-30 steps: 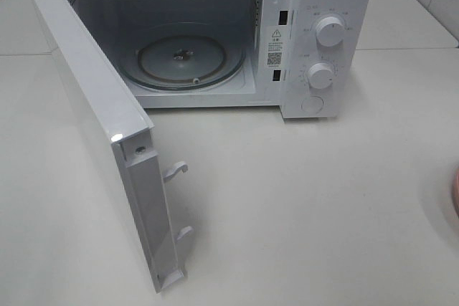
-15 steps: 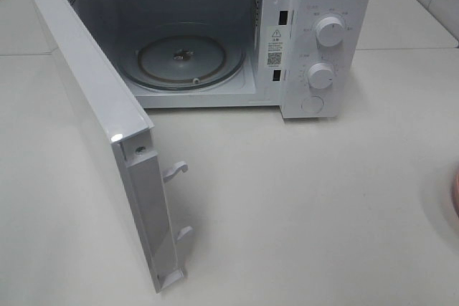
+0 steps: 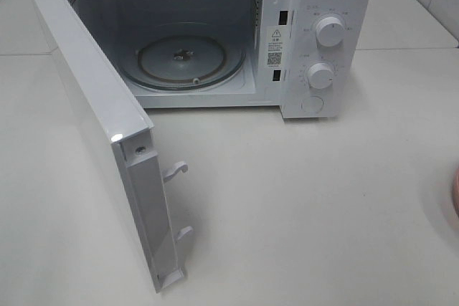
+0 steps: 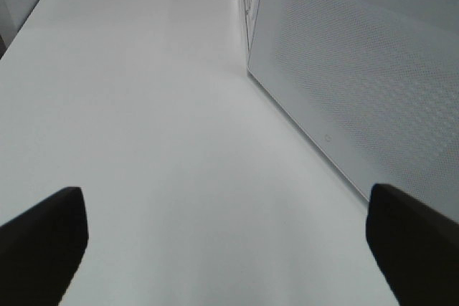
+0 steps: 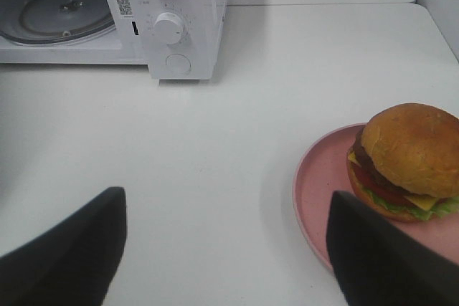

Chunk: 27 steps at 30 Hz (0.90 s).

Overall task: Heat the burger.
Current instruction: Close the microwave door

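The burger (image 5: pixel 407 160), golden-brown bun over dark patty, tomato, cheese and lettuce, sits on a pink plate (image 5: pixel 320 198) on the white table. My right gripper (image 5: pixel 226 256) hovers open above the table just beside the plate; its dark fingers (image 5: pixel 68 252) hold nothing. In the exterior high view only a sliver of the plate (image 3: pixel 456 190) shows at the right edge, and the burger is out of that view. My left gripper (image 4: pixel 226 249) is open over bare table next to the microwave door's outer face (image 4: pixel 358 84). Neither arm appears in the exterior high view.
A white microwave (image 3: pixel 326 5) stands at the back with its door (image 3: pixel 100 127) swung wide open toward the front left. Its glass turntable (image 3: pixel 183 59) is bare. Two knobs (image 3: pixel 330 31) and a button sit on its right panel.
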Available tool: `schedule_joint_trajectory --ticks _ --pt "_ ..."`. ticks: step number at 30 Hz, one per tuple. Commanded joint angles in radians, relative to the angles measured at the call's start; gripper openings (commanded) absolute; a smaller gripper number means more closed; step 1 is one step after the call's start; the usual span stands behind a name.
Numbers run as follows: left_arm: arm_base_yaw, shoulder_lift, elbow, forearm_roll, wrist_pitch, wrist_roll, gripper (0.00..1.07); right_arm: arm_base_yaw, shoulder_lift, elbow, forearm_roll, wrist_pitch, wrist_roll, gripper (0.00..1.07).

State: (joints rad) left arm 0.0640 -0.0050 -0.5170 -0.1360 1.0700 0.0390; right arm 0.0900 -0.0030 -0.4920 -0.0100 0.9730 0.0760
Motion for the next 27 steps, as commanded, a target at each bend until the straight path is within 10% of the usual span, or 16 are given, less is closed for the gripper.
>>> schedule_joint_trajectory --ticks 1,27 --pt "0.002 -0.012 0.003 0.001 -0.001 -0.001 0.98 -0.007 -0.030 0.001 -0.001 -0.016 -0.002 0.76" --pt "0.002 -0.012 0.003 -0.024 -0.003 -0.002 0.98 -0.007 -0.030 0.001 -0.001 -0.016 -0.002 0.76"
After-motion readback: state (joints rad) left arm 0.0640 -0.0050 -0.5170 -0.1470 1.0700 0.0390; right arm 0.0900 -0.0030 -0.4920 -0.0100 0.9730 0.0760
